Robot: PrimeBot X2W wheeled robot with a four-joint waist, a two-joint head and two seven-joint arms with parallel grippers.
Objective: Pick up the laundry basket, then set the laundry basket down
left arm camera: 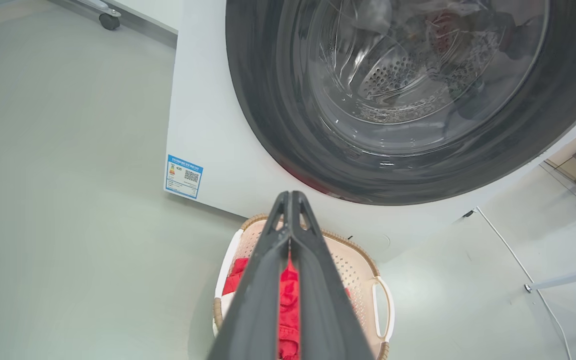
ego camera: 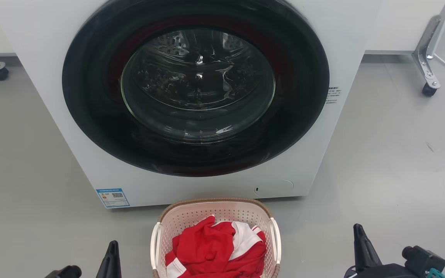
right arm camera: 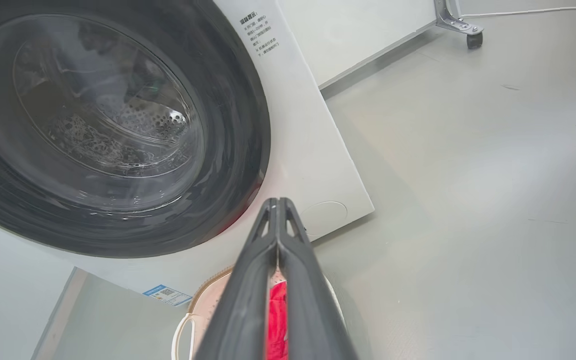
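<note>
The left tool (left arm camera: 290, 196) and right tool (right arm camera: 278, 201) are clenched empty beside the laundry basket (ego camera: 191, 216). Unopened, they risk shoving it into the washing machine (ego camera: 45, 96).

— What is getting cut off?
— The bottom edge is cropping the laundry basket (ego camera: 191, 218), the top edge the washer (ego camera: 37, 58).
— The blue label (ego camera: 112, 197)?
— Its print is showing too small to read.
</note>
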